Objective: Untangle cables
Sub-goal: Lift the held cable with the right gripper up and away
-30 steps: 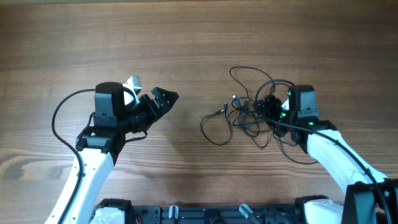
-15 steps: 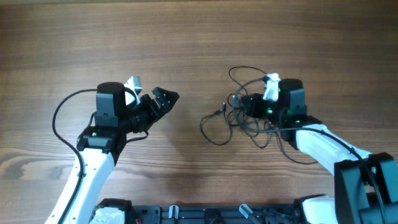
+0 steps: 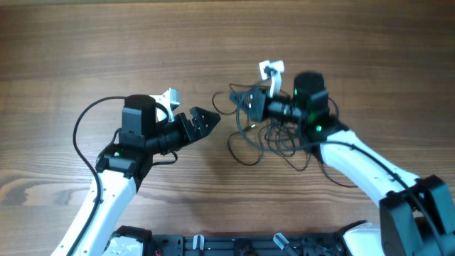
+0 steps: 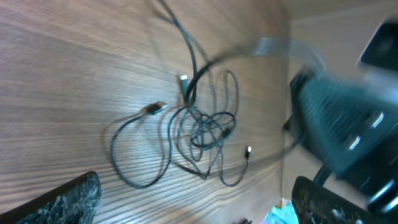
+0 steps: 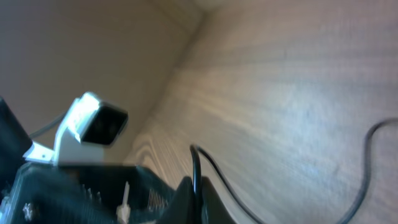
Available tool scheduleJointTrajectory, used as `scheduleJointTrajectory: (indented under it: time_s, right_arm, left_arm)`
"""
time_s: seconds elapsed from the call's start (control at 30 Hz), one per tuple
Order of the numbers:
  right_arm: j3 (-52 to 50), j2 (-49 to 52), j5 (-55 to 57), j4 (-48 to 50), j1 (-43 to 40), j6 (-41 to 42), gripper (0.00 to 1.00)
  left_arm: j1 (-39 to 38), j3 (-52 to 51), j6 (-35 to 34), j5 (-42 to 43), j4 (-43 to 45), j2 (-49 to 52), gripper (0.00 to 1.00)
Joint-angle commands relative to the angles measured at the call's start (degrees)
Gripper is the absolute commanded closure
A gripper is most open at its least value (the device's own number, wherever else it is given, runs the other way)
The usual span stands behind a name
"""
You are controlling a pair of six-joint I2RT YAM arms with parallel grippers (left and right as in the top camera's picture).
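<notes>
A brown wood-grain worktop (image 3: pixel 71 57) is filling the overhead view, with two white-and-black arms reaching in from the near edge. The thin black flexible cables (image 3: pixel 274 139) are lying right of centre as one bunch, and they are looking far from sorted. In the left wrist view the cables (image 4: pixel 199 130) are crossing one another in a tight knot at the middle. Loose loops are spreading outward from it, and small plug ends, one of them a silver-tipped plug (image 4: pixel 184 79), are sticking out at the edges. The right hand (image 3: pixel 243 103) is clenched on a single strand at the bunch's upper left edge; its own wrist view is showing that black strand (image 5: pixel 196 165) rising from between the closed jaws. The left hand (image 3: pixel 202 122) is standing released, its jaws spread wide, near the bunch but apart from it and gripping nothing. By my judgement the job is only beginning: one strand is gripped, no cable is lying separate yet, and the whole knot is waiting to be teased apart.
</notes>
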Motion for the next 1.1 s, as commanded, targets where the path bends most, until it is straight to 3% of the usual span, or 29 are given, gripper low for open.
scheduleJointTrajectory:
  time_s: [0.0,0.1,0.27,0.5,0.63,0.87,1.0,1.07]
  right_arm:
    - [10.71,-0.61,3.56,-11.8,-1.53,-6.14,0.95]
    - [21.11,-2.03,8.72,-30.36,-1.57,-15.52,0.95]
    - [33.46,-3.78,20.04,-47.98,-1.6,-22.27,0.96]
    - [43.56,-7.04,25.38,-50.23,-1.6,-24.44,0.96]
    - [49.2,-8.35,37.22,-50.03,-1.6,-25.88,0.95]
    - [52.96,-9.94,67.76,-53.53,-2.97,-28.41,0.96]
    - [52.33,-8.5,67.3,-64.43,-6.91,-23.47,0.96]
    - [51.12,-5.75,57.9,-68.0,-8.92,-23.91,0.96]
  left_arm:
    - [0.35,0.33,4.11,4.15,0.5,-2.69,0.0]
    - [0.2,0.33,4.11,3.02,0.22,-2.1,0.0]
    - [0.09,0.33,3.98,1.09,0.22,0.11,0.0]
    - [0.09,0.33,3.98,0.68,0.2,3.17,0.0]
    - [0.09,0.33,3.98,0.68,0.17,4.15,0.0]
    - [0.09,0.33,4.0,0.68,0.2,4.28,0.0]
    - [0.09,0.33,4.09,0.15,0.2,4.28,0.0]
    - [0.09,0.33,4.17,-2.4,0.2,4.28,0.0]
